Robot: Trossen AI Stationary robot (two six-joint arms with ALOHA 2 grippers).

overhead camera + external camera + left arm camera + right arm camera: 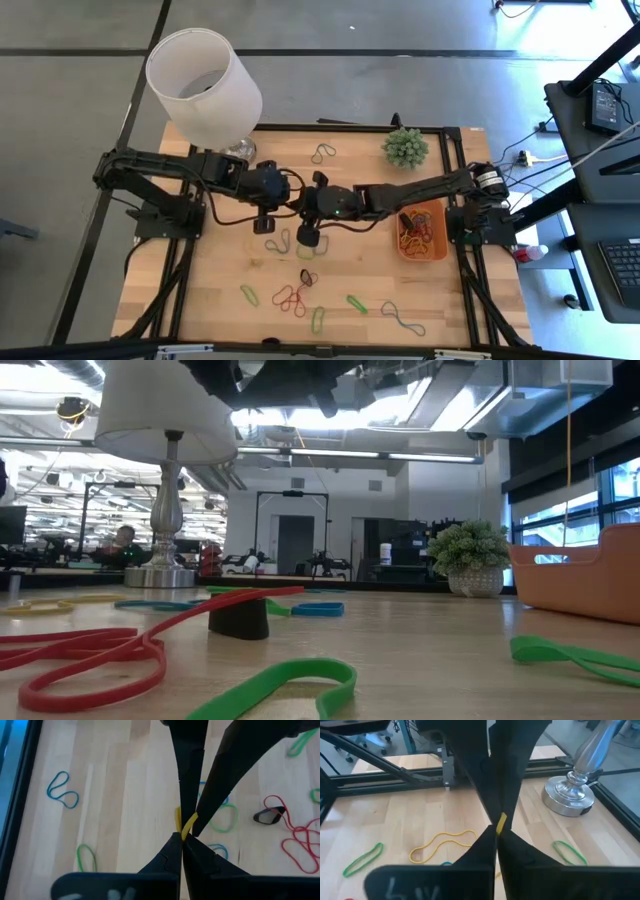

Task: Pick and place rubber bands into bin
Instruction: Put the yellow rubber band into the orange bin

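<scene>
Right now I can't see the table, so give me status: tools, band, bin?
Both tools shut on one yellow rubber band, mid-table: left tool, right tool. Orange bin right, holding bands. Nothing between.

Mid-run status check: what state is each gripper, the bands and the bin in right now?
left gripper, shut on the yellow rubber band, above mid-table.
right gripper, shut on the same band, tip to tip with the left one.
yellow rubber band, lifted, pinched from both sides.
bin, upright, several bands already inside.
loose rubber bands, lying flat on the wooden table, not yet binned.
</scene>
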